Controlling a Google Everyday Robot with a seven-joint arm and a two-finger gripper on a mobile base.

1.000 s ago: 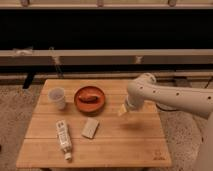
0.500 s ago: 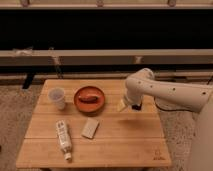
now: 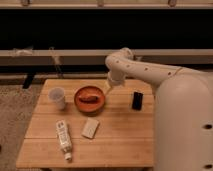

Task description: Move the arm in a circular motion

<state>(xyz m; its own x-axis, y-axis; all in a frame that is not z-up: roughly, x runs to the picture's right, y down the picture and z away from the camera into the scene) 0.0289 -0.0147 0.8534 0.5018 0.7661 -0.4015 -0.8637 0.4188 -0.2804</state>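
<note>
The cream-white tubular arm (image 3: 150,72) reaches in from the right, over the back of the wooden table (image 3: 120,135). Its rounded elbow sits near the table's far edge. The gripper (image 3: 107,91), a small pale tip, points down just right of the orange bowl's (image 3: 90,99) rim. The arm's big shell (image 3: 182,125) fills the right side of the view and hides the table's right part.
On the table stand a white cup (image 3: 57,97) at the left, a white tube (image 3: 63,137) at the front left, a pale flat block (image 3: 90,127) in the middle and a small black object (image 3: 137,100) at the right. A dark wall with a ledge runs behind.
The arm has swung left and toward the table's back. The gripper has gone from the table's right side to beside the bowl, baring the small black object.
</note>
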